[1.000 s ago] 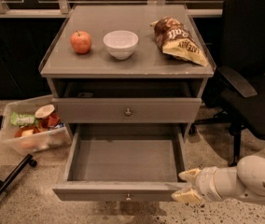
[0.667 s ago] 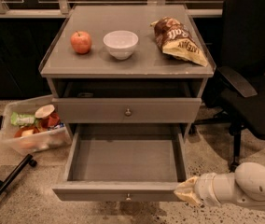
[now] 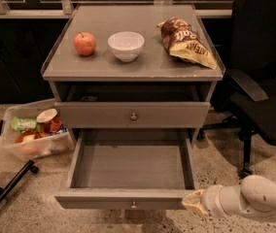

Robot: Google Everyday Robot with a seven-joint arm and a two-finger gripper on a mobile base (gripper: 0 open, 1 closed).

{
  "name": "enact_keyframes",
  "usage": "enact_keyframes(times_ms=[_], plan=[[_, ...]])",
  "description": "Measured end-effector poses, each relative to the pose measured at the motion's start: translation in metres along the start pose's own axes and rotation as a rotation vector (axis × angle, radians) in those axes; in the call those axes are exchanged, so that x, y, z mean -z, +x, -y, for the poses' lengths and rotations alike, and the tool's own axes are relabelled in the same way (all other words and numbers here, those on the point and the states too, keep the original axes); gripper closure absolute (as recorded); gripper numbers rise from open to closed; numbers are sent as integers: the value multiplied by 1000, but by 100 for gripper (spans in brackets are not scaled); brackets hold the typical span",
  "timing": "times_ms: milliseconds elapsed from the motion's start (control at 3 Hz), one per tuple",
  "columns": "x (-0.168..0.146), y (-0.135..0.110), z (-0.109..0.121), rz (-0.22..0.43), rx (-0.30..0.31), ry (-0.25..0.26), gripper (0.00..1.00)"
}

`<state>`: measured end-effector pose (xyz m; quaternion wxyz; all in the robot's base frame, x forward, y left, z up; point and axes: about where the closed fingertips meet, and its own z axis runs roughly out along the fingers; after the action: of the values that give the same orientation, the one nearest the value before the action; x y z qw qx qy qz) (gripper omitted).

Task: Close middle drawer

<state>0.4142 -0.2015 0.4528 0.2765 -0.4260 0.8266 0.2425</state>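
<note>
Middle drawer [image 3: 130, 166] is seen pulled far out toward the near side, below the taller-fronted drawer [image 3: 104, 114]. The gripper [image 3: 192, 203] is placed just beside its near right corner; its fingers are closed.

A speckled floor [image 3: 225, 159] is lying underfoot, dimly lit. A black chair [image 3: 267, 106] is standing at the right; dark panels [image 3: 11, 62] are running behind.

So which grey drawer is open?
The wide shallow grey drawer, pulled out, inside showing; the taller-fronted grey drawer above is pushed in. The gripper is at the open one's front-right corner.
</note>
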Motion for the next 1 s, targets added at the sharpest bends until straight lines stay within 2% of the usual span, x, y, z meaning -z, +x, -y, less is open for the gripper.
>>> enact_keyframes(times_ms=[333, 667, 1000], plan=[[-17, 4, 13, 15, 51, -9, 100], [-26, 1, 22, 18, 111, -11, 81], [-29, 1, 23, 14, 135, -17, 58]])
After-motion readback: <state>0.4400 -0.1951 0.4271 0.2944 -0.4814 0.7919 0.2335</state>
